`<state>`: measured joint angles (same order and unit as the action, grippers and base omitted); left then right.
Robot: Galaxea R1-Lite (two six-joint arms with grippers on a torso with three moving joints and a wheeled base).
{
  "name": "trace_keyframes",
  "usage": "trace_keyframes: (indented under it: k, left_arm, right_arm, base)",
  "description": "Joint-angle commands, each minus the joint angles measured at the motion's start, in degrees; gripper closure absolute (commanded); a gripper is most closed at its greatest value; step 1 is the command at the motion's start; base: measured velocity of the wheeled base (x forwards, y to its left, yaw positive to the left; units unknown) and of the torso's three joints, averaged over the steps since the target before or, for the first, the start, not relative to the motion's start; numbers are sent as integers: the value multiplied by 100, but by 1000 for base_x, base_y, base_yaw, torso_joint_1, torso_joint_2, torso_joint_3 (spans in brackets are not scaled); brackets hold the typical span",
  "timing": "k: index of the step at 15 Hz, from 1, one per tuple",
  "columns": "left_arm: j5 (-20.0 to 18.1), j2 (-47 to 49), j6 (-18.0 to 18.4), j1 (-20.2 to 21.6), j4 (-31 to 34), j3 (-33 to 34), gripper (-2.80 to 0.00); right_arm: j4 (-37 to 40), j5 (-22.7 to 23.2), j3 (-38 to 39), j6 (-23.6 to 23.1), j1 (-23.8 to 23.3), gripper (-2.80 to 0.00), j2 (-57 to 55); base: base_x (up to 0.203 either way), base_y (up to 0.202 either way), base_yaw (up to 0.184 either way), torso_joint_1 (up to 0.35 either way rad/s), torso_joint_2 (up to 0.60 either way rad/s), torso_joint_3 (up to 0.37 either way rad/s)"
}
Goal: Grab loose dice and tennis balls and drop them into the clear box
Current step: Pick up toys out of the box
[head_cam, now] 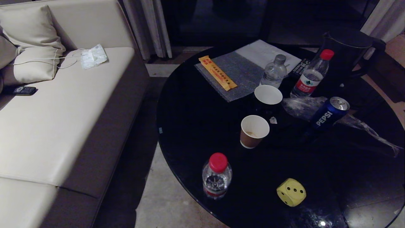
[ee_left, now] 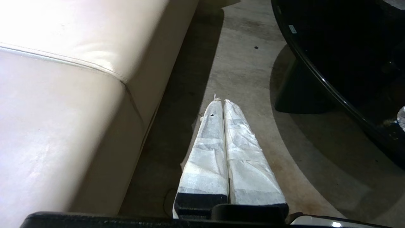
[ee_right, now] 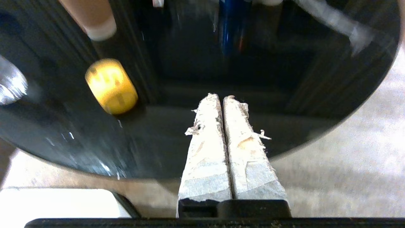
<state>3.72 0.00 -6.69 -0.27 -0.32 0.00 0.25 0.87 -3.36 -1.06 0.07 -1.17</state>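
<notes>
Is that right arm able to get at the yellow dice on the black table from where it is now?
Probably yes. The right gripper hovers over the table's near edge, jaws shut, with bare tabletop between it and the yellow dice. The jaws would have to open first.

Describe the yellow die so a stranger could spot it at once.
Start at the round black table beside the beige sofa. Near its front edge, right of the red-capped water bottle, lies the yellow die. It is the only cube there, soft yellow with black pips.
</notes>
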Motion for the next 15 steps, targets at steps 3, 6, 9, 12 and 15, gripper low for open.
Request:
trace_keyframes:
  k: [3,6,9,12,15]
  left_arm:
    - [6,9,-7,0,-3,9,0]
    - [6,9,-7,0,-3,9,0]
    - [6,9,-7,0,-3,9,0]
    - [6,9,-7,0,-3,9,0]
    - [6,9,-7,0,-3,9,0]
  right_arm:
    - [969,526,-1595,350,43,0,-1620]
    - [1233,944,-2022,762,194,0,-2809]
    - [1290,1536,-2255,1177,285,0,-3953]
    - [1151,1670,-2297,1210,517,0,-5129]
    - [910,1676,-2313,648,1209,0,-5794]
  base:
    - [0,0,0,0,0,0]
    - [0,0,0,0,0,0]
    - [0,0,0,0,0,0]
    - [0,0,0,0,0,0]
    - [0,0,0,0,0,0]
